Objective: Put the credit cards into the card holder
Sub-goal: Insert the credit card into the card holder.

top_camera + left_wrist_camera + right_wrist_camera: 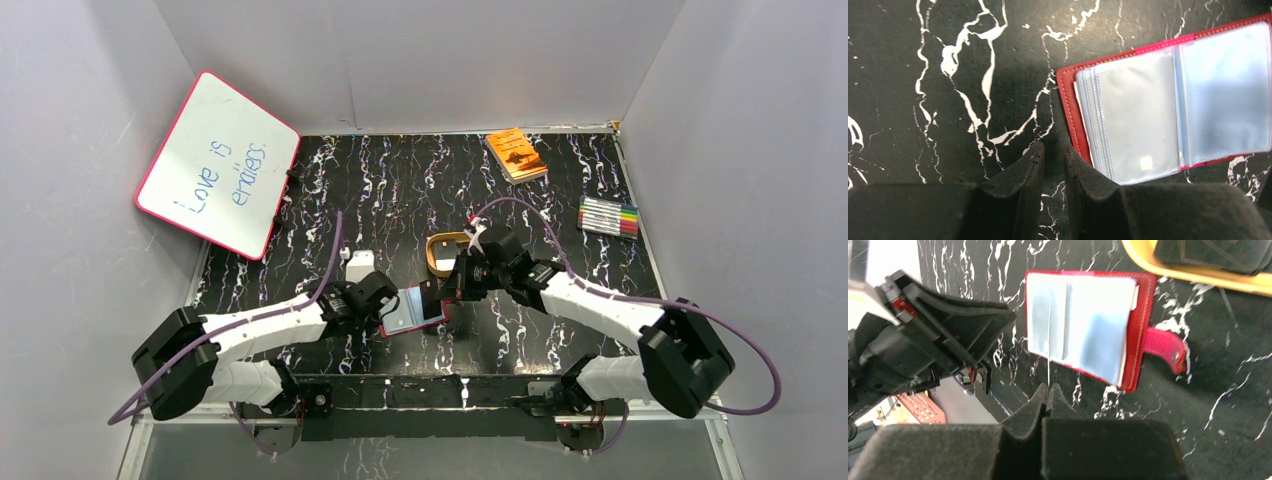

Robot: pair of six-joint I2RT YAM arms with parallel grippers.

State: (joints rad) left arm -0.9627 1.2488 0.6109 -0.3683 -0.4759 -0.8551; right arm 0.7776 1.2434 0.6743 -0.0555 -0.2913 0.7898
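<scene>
One credit card (1049, 345), pinched edge-on in our right gripper (1049, 389), points straight up-frame at the open card holder (1144, 325); our left gripper (1054, 162) sits barely parted, empty, beside it.

The whiteboard (218, 165) reads "Love is" plus an unclear second line.

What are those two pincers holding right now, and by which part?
The right pincer pinches a thin card by its near edge, with the card seen edge-on. The left pincer holds nothing.
</scene>
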